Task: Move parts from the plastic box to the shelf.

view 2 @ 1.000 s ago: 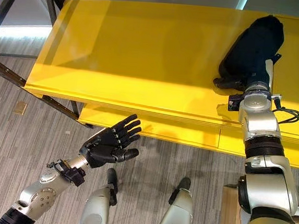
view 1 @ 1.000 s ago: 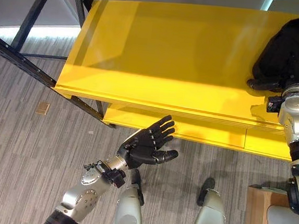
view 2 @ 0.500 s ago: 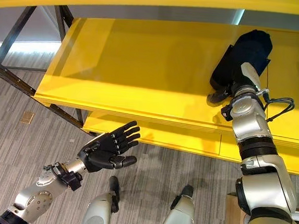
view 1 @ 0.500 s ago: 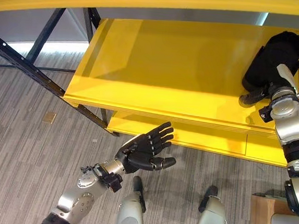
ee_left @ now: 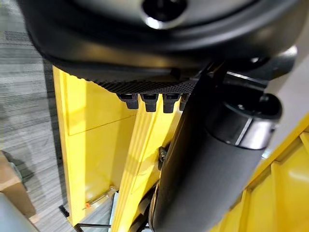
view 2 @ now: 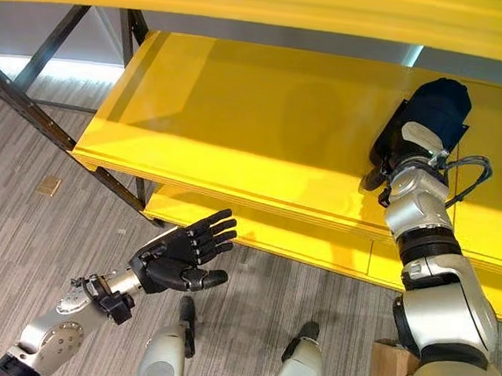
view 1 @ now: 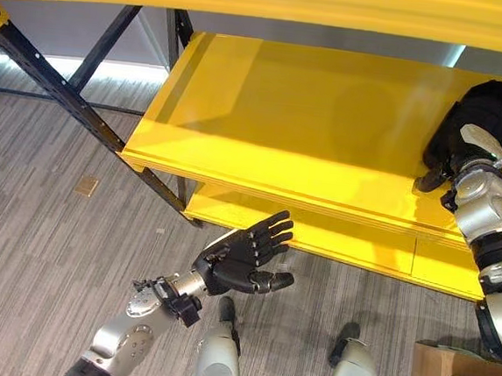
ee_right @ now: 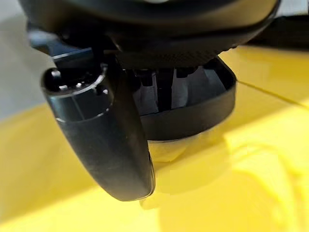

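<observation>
Right hand (view 2: 393,156) withdrawn slightly; one part (view 2: 433,112) on shelf (view 2: 239,125).

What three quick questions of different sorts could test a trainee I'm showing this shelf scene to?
1. True or false: the left hand holds a part.
2. Where does the black part lie? A) on the floor B) on the yellow shelf C) in the left hand
3. Fill in: the right hand is on the ____.

Key: 1. False, it hangs open above the floor. 2. B. 3. Black part.
</observation>
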{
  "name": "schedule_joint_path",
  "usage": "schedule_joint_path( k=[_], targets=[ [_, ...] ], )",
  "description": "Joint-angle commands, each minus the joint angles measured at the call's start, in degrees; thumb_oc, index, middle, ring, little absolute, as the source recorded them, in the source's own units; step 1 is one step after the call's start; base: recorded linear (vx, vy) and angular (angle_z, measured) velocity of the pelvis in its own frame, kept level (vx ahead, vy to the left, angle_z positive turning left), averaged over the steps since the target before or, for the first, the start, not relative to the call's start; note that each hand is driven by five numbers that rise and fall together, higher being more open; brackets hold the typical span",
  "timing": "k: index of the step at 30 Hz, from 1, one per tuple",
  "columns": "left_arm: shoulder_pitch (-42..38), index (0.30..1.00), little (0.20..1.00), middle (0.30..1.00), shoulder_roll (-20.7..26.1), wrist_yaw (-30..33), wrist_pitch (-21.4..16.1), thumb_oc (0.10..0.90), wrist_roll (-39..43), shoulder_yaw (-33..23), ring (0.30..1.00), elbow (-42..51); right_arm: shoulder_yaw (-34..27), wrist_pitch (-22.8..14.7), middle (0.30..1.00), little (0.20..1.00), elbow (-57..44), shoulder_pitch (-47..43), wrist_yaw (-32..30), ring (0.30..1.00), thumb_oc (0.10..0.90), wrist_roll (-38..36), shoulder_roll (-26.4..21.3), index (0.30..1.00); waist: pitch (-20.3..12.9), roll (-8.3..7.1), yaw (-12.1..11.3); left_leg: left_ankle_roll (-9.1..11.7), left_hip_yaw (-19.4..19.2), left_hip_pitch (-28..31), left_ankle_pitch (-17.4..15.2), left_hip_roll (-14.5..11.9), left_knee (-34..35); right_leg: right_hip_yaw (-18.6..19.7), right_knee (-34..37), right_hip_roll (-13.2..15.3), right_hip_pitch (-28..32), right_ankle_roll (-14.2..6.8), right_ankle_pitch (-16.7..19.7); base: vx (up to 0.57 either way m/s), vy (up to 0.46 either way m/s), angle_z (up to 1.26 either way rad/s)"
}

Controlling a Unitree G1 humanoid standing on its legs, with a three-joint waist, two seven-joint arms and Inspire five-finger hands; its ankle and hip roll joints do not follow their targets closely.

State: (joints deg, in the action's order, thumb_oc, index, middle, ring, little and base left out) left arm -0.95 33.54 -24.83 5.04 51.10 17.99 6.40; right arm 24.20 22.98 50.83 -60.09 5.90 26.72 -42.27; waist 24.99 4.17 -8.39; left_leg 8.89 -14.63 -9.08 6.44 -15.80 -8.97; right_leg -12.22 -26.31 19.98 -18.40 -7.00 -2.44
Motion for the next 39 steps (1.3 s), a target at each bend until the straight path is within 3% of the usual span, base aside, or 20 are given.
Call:
schedule_joint_path(
  k=[1, 4, 12, 13, 15, 21, 28, 39],
  targets=[
    [-2.5, 1.000, 1.000, 1.000, 0.3, -3.9, -3.7, 0.900, 2.1, -2.2, 1.000, 6.6, 5.7, 9.9, 1.000, 1.000, 12.3, 1.7, 4.1, 1.000, 0.900, 14.3, -5.1, 1.000, 1.7, 0.75, 1.1, -1.5, 1.3, 0.1, -5.3, -2.6, -4.2, 0.7, -1.7, -0.3, 1.7, -0.3, -2.6, 0.00, -0.015, 0.08],
    [-2.4, 1.000, 1.000, 1.000, 0.3, -5.2, -3.8, 0.900, 2.0, -2.3, 1.000, 6.8, 7.0, 10.8, 1.000, 1.000, 15.4, 1.9, 6.7, 1.000, 0.900, 17.4, -5.7, 1.000, 1.7, 0.86, 0.8, -1.6, 1.5, 0.0, -5.1, -2.6, -4.1, 0.4, -1.5, -0.2, 1.7, -0.3, -2.5, 0.00, 0.008, 0.09],
    [-2.5, 1.000, 1.000, 1.000, 0.8, -6.2, -3.5, 0.900, 2.8, -2.5, 1.000, 6.3, 8.6, 9.4, 1.000, 1.000, 17.5, 1.5, 5.5, 1.000, 0.900, 20.8, -6.0, 1.000, 1.5, 0.93, 0.2, -1.8, 1.7, 0.0, -5.2, -2.3, -4.0, 0.0, -1.3, -0.1, 2.0, -0.3, -2.5, 0.00, -0.001, 0.02],
    [-2.4, 1.000, 1.000, 1.000, 0.8, -7.0, -3.0, 0.900, 2.7, -2.7, 1.000, 6.2, 9.6, 6.3, 1.000, 1.000, 16.6, 1.7, 4.3, 1.000, 0.900, 19.7, -6.2, 1.000, 1.4, 0.78, 0.2, -1.9, 1.8, -0.1, -5.2, -2.3, -4.0, -0.1, -1.3, -0.3, 1.8, -0.3, -2.5, 0.00, 0.000, 0.00],
    [-2.1, 1.000, 1.000, 1.000, 0.6, -7.2, -2.8, 0.900, 2.2, -3.0, 1.000, 6.3, 10.6, 4.8, 1.000, 1.000, 13.7, 1.7, 2.5, 1.000, 0.900, 19.2, -6.7, 1.000, 1.5, 0.60, 0.4, -1.9, 1.7, -0.3, -5.2, -2.4, -4.1, 0.1, -1.3, -0.4, 1.7, -0.3, -2.5, 0.00, 0.000, 0.00],
    [-1.2, 1.000, 1.000, 1.000, 0.5, -6.4, -3.1, 0.900, 2.6, -4.6, 1.000, 7.2, 10.1, 2.7, 1.000, 1.000, 4.5, 4.7, 2.6, 1.000, 0.900, 21.6, -7.5, 1.000, 1.7, 0.08, 1.3, -2.0, 1.3, -0.8, -5.2, -2.3, -4.1, 0.7, -1.0, -0.8, 1.0, -0.4, -2.3, -0.01, 0.002, -0.03],
    [-1.5, 1.000, 1.000, 1.000, 0.2, -7.9, -1.8, 0.900, 3.2, -5.2, 1.000, 6.7, 11.3, 0.0, 1.000, 1.000, 3.0, 6.0, 1.5, 1.000, 0.900, 26.6, -6.4, 1.000, 1.7, 0.18, 1.2, -2.2, 1.6, -1.2, -5.3, -2.3, -4.5, 0.8, -1.5, -0.9, 0.7, -0.3, -2.6, 0.00, 0.000, 0.00],
    [-2.6, 1.000, 1.000, 1.000, -0.2, -10.0, -0.3, 0.900, 3.3, -4.7, 1.000, 5.9, 13.9, 1.4, 1.000, 1.000, 5.2, 5.9, 2.6, 1.000, 0.900, 23.8, -4.5, 1.000, 1.7, -0.04, 0.3, -2.3, 2.3, -1.9, -5.3, -2.5, -4.9, 0.3, -2.0, -1.1, 0.3, -0.2, -2.7, 0.00, -0.027, 0.00]
  ],
)
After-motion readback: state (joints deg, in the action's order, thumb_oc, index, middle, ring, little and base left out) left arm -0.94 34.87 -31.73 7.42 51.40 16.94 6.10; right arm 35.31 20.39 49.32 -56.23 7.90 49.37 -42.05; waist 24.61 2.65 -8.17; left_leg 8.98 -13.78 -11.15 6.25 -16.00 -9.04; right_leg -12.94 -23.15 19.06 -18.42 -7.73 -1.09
